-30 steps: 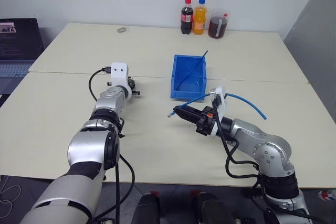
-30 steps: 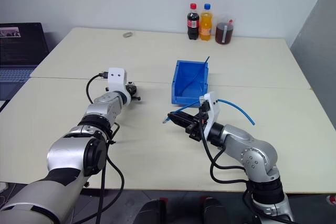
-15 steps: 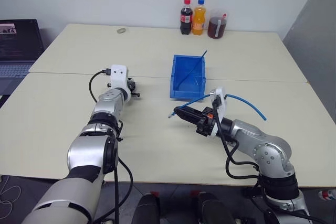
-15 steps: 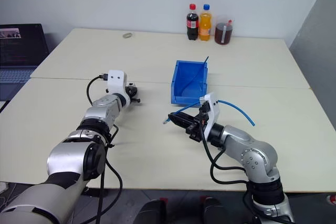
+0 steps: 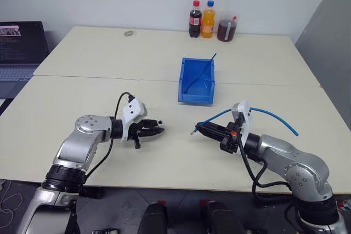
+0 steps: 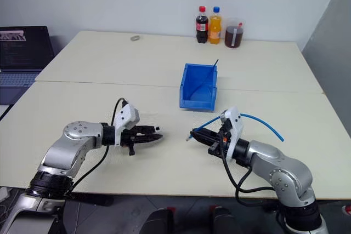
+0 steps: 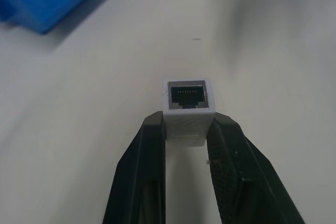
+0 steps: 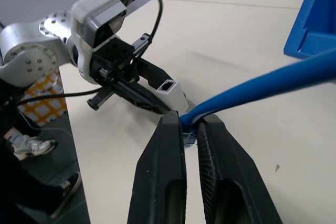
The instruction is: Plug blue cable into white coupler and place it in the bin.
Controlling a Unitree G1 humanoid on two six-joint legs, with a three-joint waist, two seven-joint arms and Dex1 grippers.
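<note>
The left gripper (image 5: 159,130) hangs low over the near half of the cream table (image 5: 82,53), its two black fingers pinching the white coupler (image 7: 188,109) between their tips. In the left wrist view the coupler's open socket faces away from the fingers (image 7: 144,171), with the small dark port plainly visible.

Facing it, a short way apart, the right gripper (image 5: 200,130) points toward the left one. Its fingers are pressed together on the blue cable (image 8: 262,85) close to the cable's end, and the plug end sticks out just past the fingertips. From there the cable arcs up over the right wrist and trails down toward the table's right side.

In the right wrist view the coupler sits just beyond the right fingertips, socket turned toward them, not yet touching the cable.

The blue bin (image 5: 186,94) stands on the table beyond both grippers, near the middle. A thin blue cable (image 5: 205,65) leans inside it against the far corner. Two bottles (image 5: 201,18) and a jug (image 5: 227,26) stand at the far edge.
</note>
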